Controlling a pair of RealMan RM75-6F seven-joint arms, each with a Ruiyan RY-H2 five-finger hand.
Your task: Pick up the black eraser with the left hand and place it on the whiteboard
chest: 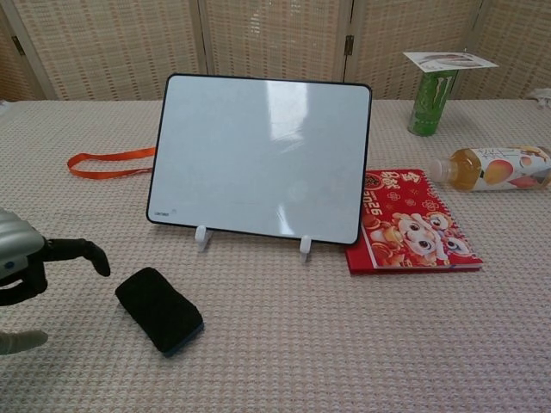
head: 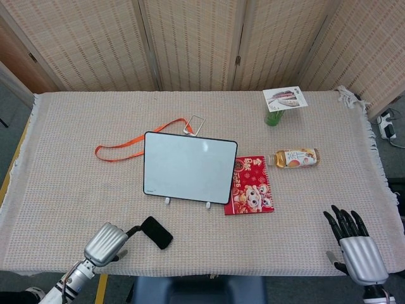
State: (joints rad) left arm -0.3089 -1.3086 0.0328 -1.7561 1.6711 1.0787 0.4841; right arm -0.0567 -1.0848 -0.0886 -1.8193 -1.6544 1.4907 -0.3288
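left hand [chest: 30, 258] open, empty (fingertips maybe just short) | black eraser [chest: 160, 309] looks soft, light | grab its long sides

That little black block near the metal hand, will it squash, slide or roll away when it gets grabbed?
The black eraser looks fuzzy and rounded, so it probably gives a little and grips well. It lies flat on the woven tablecloth, so rolling seems unlikely. It is small, likely light; the left hand, beside it, might nudge it sideways.

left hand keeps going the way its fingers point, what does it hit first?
Most likely the black eraser: the left hand points its fingers right at it, a small gap remaining. Height above it is unclear.
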